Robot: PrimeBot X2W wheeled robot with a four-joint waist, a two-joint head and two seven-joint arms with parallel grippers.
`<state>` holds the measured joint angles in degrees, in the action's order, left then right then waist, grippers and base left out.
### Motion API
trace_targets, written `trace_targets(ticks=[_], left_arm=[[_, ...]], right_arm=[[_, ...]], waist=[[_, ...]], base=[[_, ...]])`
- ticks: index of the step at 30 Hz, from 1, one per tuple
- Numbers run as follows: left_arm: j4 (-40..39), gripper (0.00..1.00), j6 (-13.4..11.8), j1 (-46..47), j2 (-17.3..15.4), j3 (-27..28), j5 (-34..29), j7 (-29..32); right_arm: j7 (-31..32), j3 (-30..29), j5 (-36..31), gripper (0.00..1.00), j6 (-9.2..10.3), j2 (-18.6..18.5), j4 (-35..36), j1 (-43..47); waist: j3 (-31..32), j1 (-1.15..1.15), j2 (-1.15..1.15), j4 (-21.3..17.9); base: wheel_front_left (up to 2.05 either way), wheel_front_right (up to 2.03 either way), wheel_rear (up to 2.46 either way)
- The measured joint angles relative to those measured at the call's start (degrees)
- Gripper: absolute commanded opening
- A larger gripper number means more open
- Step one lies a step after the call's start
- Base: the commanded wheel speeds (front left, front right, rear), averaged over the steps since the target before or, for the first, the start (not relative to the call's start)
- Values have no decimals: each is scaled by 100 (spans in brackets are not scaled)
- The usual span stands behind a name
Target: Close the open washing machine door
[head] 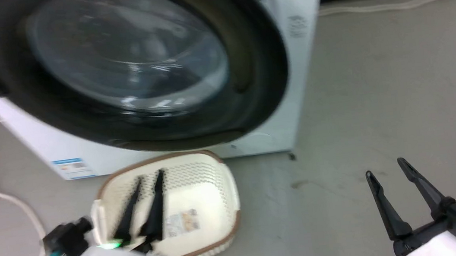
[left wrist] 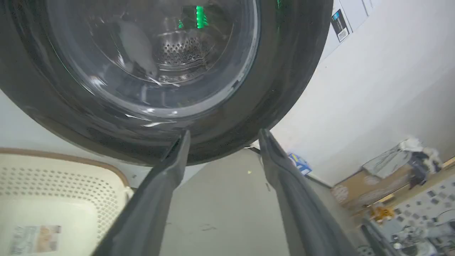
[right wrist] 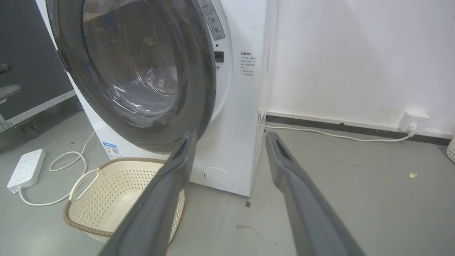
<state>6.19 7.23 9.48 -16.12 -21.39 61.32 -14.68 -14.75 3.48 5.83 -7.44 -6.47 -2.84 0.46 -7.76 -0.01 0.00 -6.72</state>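
Left gripper (head: 149, 177) at 7 o'clock, fingers spread, empty, above the basket (head: 218, 190). Right gripper (head: 385, 167) at 4 o'clock, also spread and empty. Washing machine door (head: 128, 62) at 11 o'clock still stands open, away from the washer (head: 302, 27) front, so closing is not done.

washing machine door (head: 128, 62): glossy black rim, clear shiny glass
washer body (right wrist: 238, 106): smooth white gloss
drum (left wrist: 177, 53): perforated bright metal
basket (right wrist: 117, 188): cream perforated plastic, brown woven-look rim
floor (head: 380, 96): matt grey
right gripper fingers (right wrist: 302, 206): matt dark plastic
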Motion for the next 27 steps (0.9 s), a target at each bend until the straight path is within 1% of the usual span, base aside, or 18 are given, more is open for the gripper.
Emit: trace_targets(ticks=[2, 5, 6, 7, 8, 9, 11, 12, 13, 14, 15, 16, 20, 21, 22, 23, 25, 27], left_arm=[[-121, 100, -73, -247, -78, 397, -1216, -2], [-494, 100, -330, -626, -82, 691, -2978, -1], [-619, 100, -414, -754, 14, 789, -3341, -1], [-843, 100, -567, -1015, 354, 1034, -3790, -1], [-843, 100, -567, -1015, 354, 1034, -3790, -1], [-924, 100, -631, -1134, 485, 1125, -4025, -3], [-929, 100, -673, -1357, 548, 1161, -4595, -5], [-946, 100, -764, -1517, 687, 1215, -4969, -7], [-946, 100, -764, -1517, 687, 1215, -4969, -7], [-975, 100, -814, -1624, 918, 1334, -5023, -7], [-975, 100, -814, -1624, 918, 1334, -5023, -7], [-960, 100, -771, -1688, 1037, 1343, -5132, -5], [-933, 100, -692, -1686, 1070, 1333, -5346, -5], [-939, 100, -631, -1679, 1116, 1343, -5424, -5], [-944, 100, -603, -1672, 1135, 1345, -5444, -7], [-942, 100, -594, -1655, 1159, 1346, -5470, -7], [-940, 100, -553, -1632, 1170, 1349, -5492, -5], [-947, 100, -504, -1522, 1189, 1310, -5588, -7]], right_arm=[[0, -14, -24, 100, 0, -2, 25, 60], [0, 11, -36, 100, 0, 3, 59, 106], [-1, 13, -40, 100, 0, 3, 65, 122], [-1, 25, -41, 100, 0, 5, 71, 153], [-1, 25, -41, 100, 0, 5, 71, 153], [-1, 27, -41, 100, 0, 5, 74, 174], [0, 74, -42, 100, 0, 7, 59, 198], [-1, 109, -41, 100, 0, 11, 37, 228], [-1, 109, -41, 100, 0, 11, 37, 228], [0, 133, -42, 100, 0, 19, 16, 282], [0, 133, -42, 100, 0, 19, 16, 282], [0, 138, -49, 100, 0, 22, -12, 330], [0, 131, -80, 100, 0, 22, -91, 376], [0, 127, -73, 68, 0, 22, -176, 380], [0, 114, -65, 27, 0, 20, -193, 378], [-1, 104, -59, 0, 0, 15, -205, 376], [0, 97, -48, 0, 0, 8, -207, 370], [2, 212, -99, 0, 0, -140, -213, 270]], waist=[[131, 0, 0, 191], [312, 0, 0, 438], [363, 0, 0, 506], [450, 0, 0, 631], [450, 0, 0, 631], [486, 0, 0, 685], [553, 0, 0, 771], [595, 0, 0, 843], [595, 0, 0, 843], [618, 1, 0, 914], [618, 1, 0, 914], [627, 1, 0, 988], [608, 1, 0, 1109], [576, 1, 0, 1185], [552, 1, 0, 1221], [523, 1, 0, 1258], [489, 1, 0, 1294], [357, 2, 0, 1407]], base=[[0, 0, 0], [0, 0, 0], [0, 0, 0], [0, 0, 0], [0, 0, 0], [0, 0, 0], [0, 0, 0], [0, 0, 0], [0, 0, 0], [0, 0, 0], [0, 0, 0], [0, 0, 0], [0, 0, 0], [0, 0, 0], [0, 0, 0], [0, 0, 0], [0, 0, 0], [0, 0, 0]])
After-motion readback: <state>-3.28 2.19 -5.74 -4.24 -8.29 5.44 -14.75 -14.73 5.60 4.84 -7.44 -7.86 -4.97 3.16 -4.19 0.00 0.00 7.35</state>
